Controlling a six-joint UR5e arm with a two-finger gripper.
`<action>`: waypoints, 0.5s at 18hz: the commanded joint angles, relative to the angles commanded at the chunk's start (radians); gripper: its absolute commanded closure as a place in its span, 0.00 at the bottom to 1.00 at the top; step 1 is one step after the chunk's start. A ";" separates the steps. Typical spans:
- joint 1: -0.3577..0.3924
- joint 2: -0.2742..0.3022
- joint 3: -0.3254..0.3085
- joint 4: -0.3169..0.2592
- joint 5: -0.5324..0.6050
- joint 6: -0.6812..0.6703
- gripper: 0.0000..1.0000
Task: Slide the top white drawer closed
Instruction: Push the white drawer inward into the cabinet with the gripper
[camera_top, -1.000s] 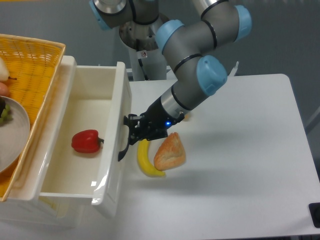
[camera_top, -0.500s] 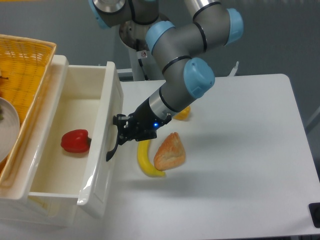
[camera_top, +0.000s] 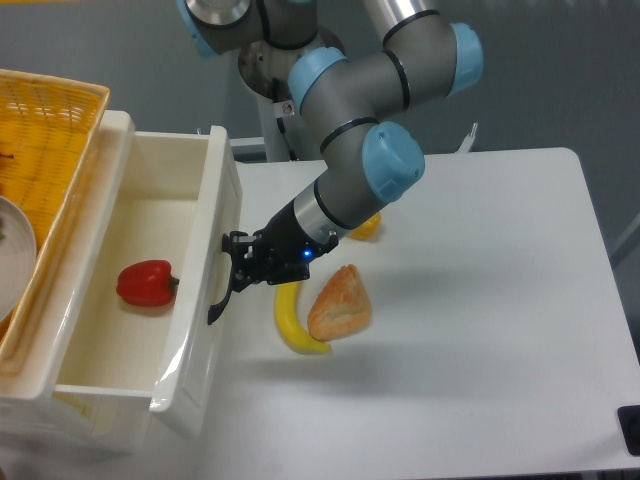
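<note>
One pincer (camera_top: 236, 272) presses against the front panel of the top white drawer (camera_top: 150, 290); whether its fingers are clenched cannot be told. The drawer has shifted left over the last second, carrying the red pepper (camera_top: 143, 283) with it, so closing is under way but unfinished. Just right of the pincer, a banana (camera_top: 290, 322) and a pastry (camera_top: 340, 303) lie on the tabletop (camera_top: 480, 300).
</note>
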 joint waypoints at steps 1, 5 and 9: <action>-0.003 0.000 0.000 0.000 0.000 -0.002 0.91; -0.020 0.003 0.000 0.000 0.000 -0.003 0.90; -0.049 0.006 0.000 0.002 0.000 -0.035 0.90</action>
